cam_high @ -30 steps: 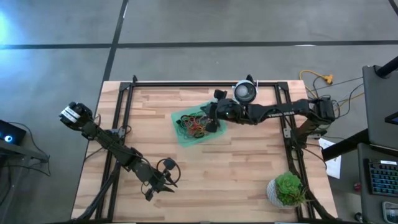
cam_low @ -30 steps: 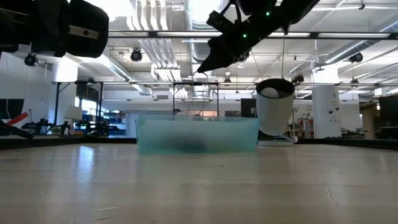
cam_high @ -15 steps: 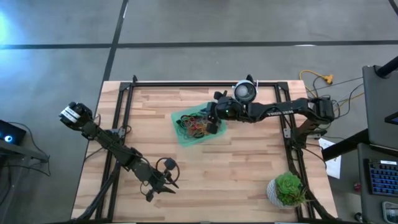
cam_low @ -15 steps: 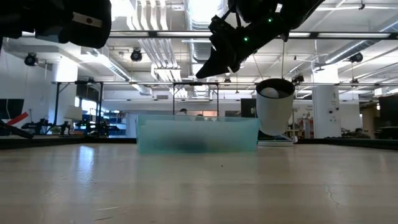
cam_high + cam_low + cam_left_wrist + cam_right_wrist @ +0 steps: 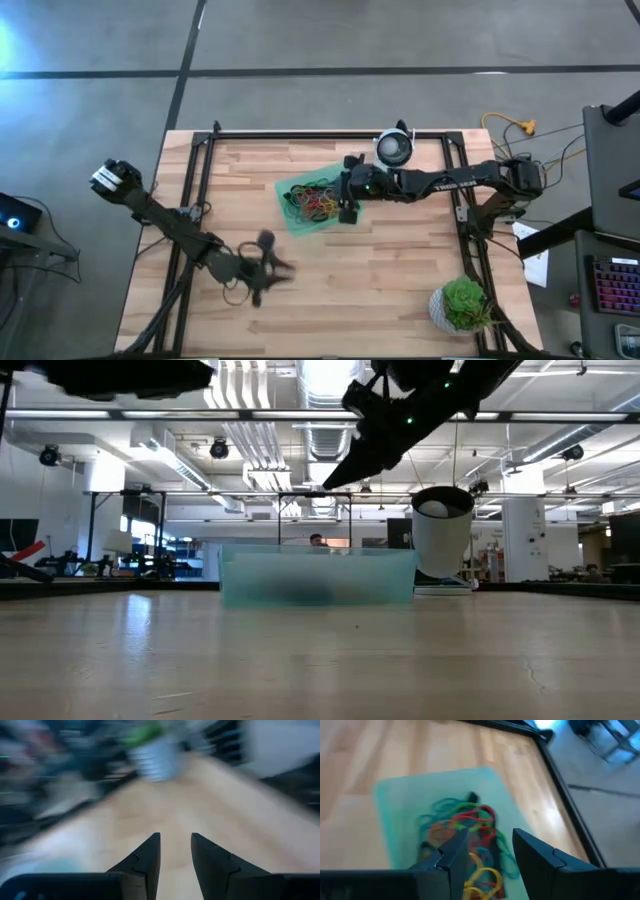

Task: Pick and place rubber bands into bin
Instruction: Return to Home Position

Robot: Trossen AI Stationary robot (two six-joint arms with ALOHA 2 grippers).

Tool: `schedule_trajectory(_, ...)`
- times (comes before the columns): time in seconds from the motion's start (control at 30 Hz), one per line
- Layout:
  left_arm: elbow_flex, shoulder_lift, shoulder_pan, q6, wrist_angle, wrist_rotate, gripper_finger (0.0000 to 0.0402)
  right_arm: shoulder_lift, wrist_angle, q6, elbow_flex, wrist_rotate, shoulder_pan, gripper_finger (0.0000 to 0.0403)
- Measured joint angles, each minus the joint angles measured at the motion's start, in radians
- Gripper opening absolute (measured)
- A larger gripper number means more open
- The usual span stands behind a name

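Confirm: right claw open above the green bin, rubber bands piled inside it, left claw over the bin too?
Wrong on the left claw. The high view shows it over bare wood on the left half of the table, well apart from the bin. The rest holds: the right claw is open above the bin, with the rubber bands piled inside it.

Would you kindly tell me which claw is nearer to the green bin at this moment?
Right. The right claw hangs over the green bin's right edge. The left claw is clear of the bin, over the table's wood on the left side.
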Motion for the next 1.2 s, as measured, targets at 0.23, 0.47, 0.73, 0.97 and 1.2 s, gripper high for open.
schedule_trajectory(0.23, -0.053, -0.145, 0.070, 0.263, 0.099, -0.129, 0.0093, -0.116, 0.003, -0.047, -0.060, -0.003, 0.067, 0.0141)
schedule_trajectory(0.47, -0.121, -0.331, 0.272, 0.254, 0.112, 0.252, 0.0093, -0.356, 0.113, -0.086, -0.245, -0.193, 0.084, 0.0133)
schedule_trajectory(0.73, -0.166, -0.426, 0.615, 0.181, 0.075, 0.584, 0.0093, -0.669, 0.318, -0.103, -0.536, -0.312, 0.074, 0.0134)
schedule_trajectory(0.97, -0.190, -0.513, 0.807, 0.149, -0.038, 0.782, 0.0093, -0.946, 0.324, -0.053, -0.743, -0.339, 0.063, 0.0127)
schedule_trajectory(1.2, -0.357, -0.731, 0.870, 0.126, -0.028, 0.781, 0.0093, -1.207, 0.320, -0.022, -0.906, -0.334, 0.063, 0.0127)
